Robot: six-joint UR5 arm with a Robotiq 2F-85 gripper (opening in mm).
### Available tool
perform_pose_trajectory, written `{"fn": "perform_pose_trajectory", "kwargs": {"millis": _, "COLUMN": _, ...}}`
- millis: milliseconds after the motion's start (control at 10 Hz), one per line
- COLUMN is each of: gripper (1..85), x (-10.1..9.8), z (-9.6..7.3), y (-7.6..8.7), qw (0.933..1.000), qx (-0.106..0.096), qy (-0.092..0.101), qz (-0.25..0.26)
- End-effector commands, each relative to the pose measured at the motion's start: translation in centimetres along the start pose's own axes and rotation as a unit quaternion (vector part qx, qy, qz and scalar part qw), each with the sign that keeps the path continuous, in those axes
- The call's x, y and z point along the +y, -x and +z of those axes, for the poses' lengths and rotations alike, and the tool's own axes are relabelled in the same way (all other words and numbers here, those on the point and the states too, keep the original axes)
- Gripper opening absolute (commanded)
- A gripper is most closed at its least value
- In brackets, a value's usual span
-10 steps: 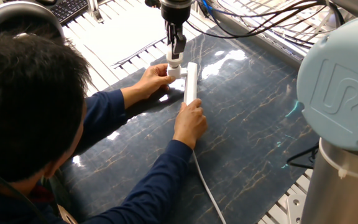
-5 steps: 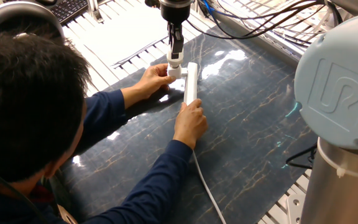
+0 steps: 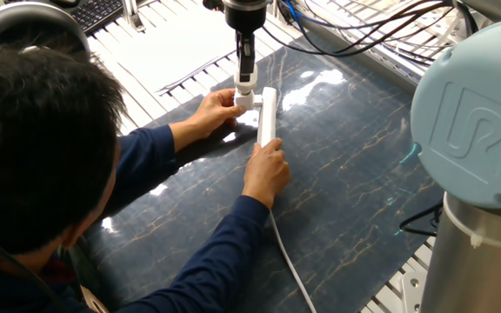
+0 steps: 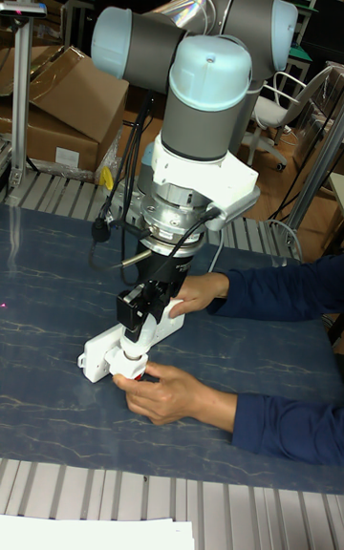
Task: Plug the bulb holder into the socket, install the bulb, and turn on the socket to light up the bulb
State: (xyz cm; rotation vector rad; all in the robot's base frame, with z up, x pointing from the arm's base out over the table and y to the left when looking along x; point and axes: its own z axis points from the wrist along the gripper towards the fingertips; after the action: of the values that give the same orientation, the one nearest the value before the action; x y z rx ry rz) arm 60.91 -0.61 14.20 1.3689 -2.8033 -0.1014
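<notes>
The socket point(image 3: 268, 113) lies on the dark marbled mat, its cord point(image 3: 290, 265) trailing toward the front edge. The bulb holder point(image 3: 245, 102) sits against the socket's left side, pinched by a person's fingers. The white bulb point(image 3: 244, 85) stands upright on top of the holder. My gripper point(image 3: 245, 75) hangs straight down over it, shut on the bulb. In the tall fixed view my gripper point(image 4: 141, 326) holds the bulb point(image 4: 132, 348) over the socket point(image 4: 94, 355). The holder is plainly visible there.
A person leans in from the left; one hand point(image 3: 211, 113) steadies the holder and the other point(image 3: 266, 169) presses the socket's near end. A joint of the robot's arm point(image 3: 477, 130) fills the right. Cables point(image 3: 364, 35) hang at the back. A keyboard point(image 3: 98, 13) sits far left.
My gripper has turned about its vertical axis on the bulb, so its fingers look narrower now. The person's hands and the socket stay put.
</notes>
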Motion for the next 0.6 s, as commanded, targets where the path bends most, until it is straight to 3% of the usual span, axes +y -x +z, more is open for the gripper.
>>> {"fn": "perform_pose_trajectory", "kwargs": {"millis": 0, "gripper": 1.0, "x": 0.05, "z": -0.15, "y": 0.22, "qw": 0.9999, "qx": -0.005, "qy": 0.002, "qz": 0.011}}
{"fn": "perform_pose_trajectory", "kwargs": {"millis": 500, "gripper": 1.0, "x": -0.51, "z": -0.38, "y": -0.12, "qw": 1.0, "qx": -0.006, "qy": 0.002, "qz": 0.004}}
